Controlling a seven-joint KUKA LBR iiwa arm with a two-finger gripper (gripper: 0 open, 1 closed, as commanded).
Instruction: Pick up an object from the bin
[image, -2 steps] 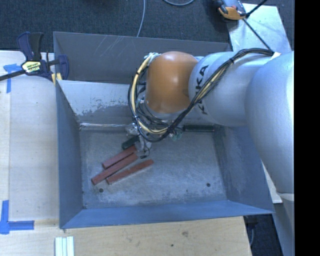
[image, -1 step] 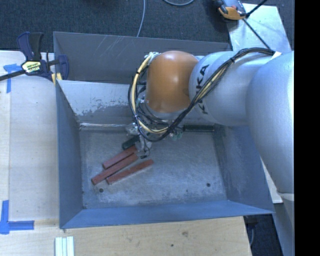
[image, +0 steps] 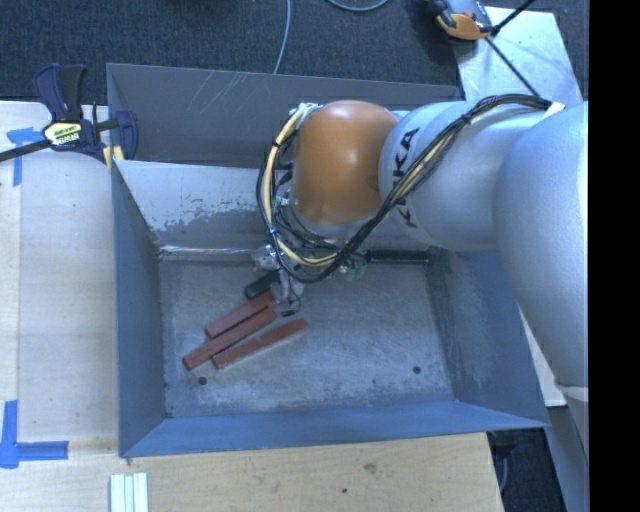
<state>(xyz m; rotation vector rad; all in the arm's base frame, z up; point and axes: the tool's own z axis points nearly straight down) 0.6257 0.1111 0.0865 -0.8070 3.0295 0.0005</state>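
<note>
Gripper (image: 287, 292) at upper-right ends of reddish-brown bars (image: 248, 338); can't tell if it's open/shut. I'd centre on one bar, descend vert. w/o nudging the others.

Matt wooden sticks (image: 245, 335); scuffed grey metal bin (image: 140, 330).

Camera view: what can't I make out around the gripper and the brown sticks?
All in the camera view:
- gripper: mostly covered by the orange wrist cover and cables; contact with the sticks unclear.
- brown sticks: upper-right ends mostly in view by the gripper.
- bin: right of back wall hidden by the arm.
</note>
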